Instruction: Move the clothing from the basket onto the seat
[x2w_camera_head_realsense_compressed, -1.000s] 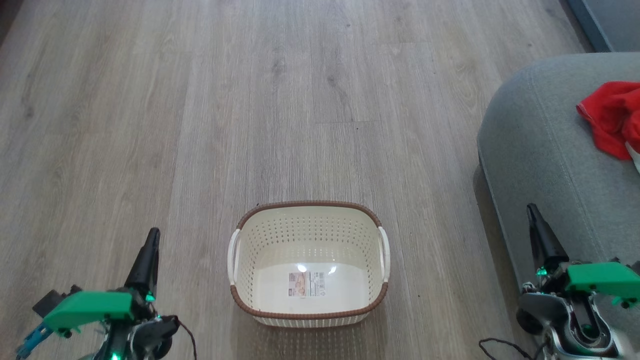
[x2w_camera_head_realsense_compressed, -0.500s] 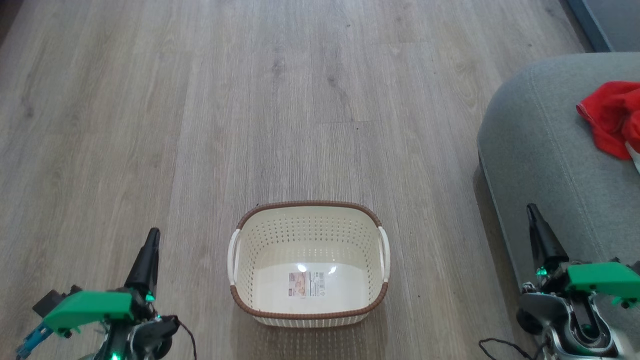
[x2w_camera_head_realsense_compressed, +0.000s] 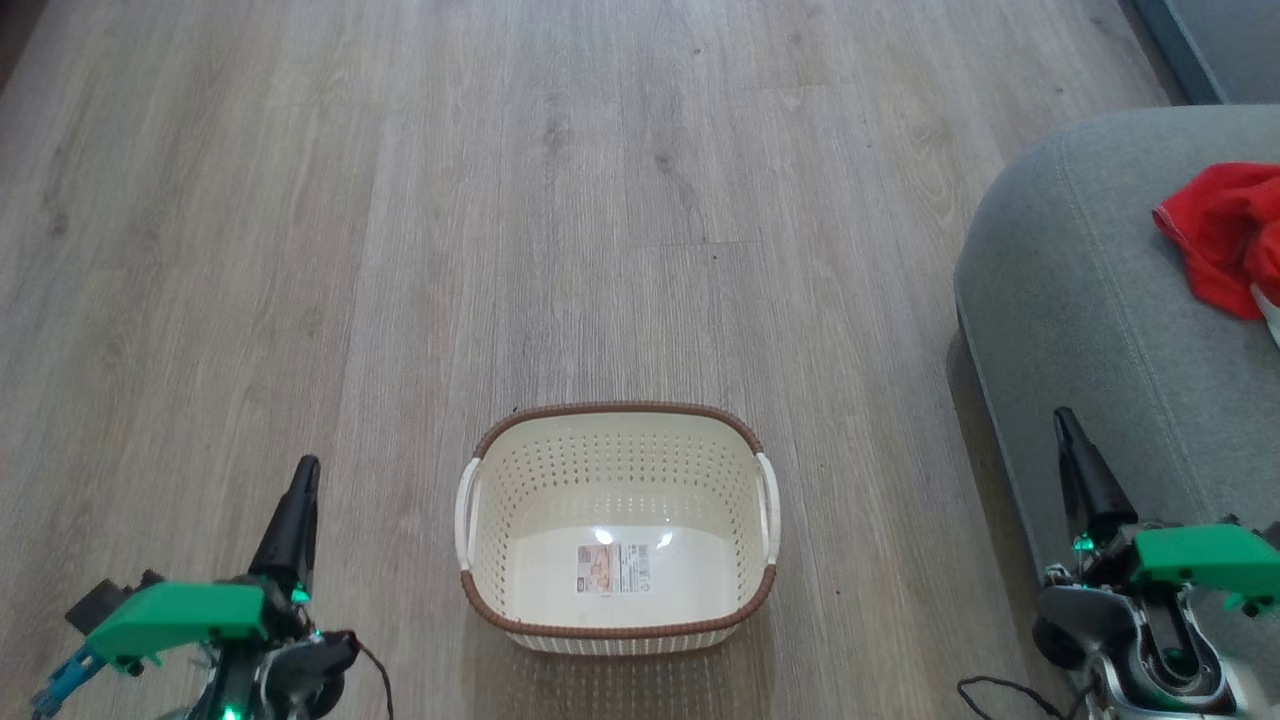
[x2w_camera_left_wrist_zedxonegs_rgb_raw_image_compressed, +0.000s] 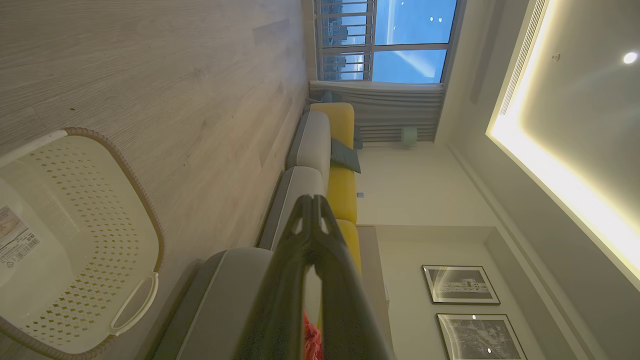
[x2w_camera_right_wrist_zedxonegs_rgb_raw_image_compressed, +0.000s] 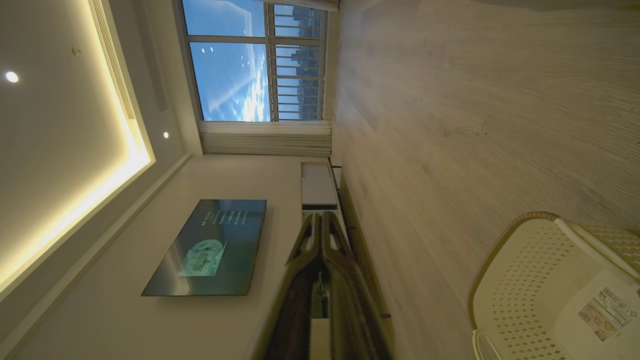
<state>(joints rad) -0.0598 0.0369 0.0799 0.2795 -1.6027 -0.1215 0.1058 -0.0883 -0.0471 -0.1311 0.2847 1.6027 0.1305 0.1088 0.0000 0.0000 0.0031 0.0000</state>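
Wood-grain flooring (x2w_camera_head_realsense_compressed: 600, 200) carries both the seat and the basket.

1. Seat (x2w_camera_head_realsense_compressed: 1090, 300): grey-green upholstery at the right of the head view, its rounded corner facing the basket. Hazard: the right arm stands just beside the seat's near side edge, so a careless swing or a turn of the base could scrape the fabric.
2. Basket (x2w_camera_head_realsense_compressed: 620, 408): centred between the two arms, upright, with nothing inside. Judged by this, the transfer appears not yet done. Hazard: an empty plastic basket is light, and contact from an arm or the base would likely slide or tip it.
3. Clothing (x2w_camera_head_realsense_compressed: 1215, 235): red fabric lying on the seat top, well in from the rounded corner and cut off by the view's right border. How far it extends cannot be told. Hazard: any part overhanging a far edge could slip to the floor.
4. Left gripper (x2w_camera_head_realsense_compressed: 303, 480) and right gripper (x2w_camera_head_realsense_compressed: 1066, 430): fingers clenched together, grasping nothing, both well apart from the clothing. Hazard: reaching across the seat with closed fingers could drag the garment off.
5. Label (x2w_camera_head_realsense_compressed: 612, 568): flat on the basket floor, no concern.
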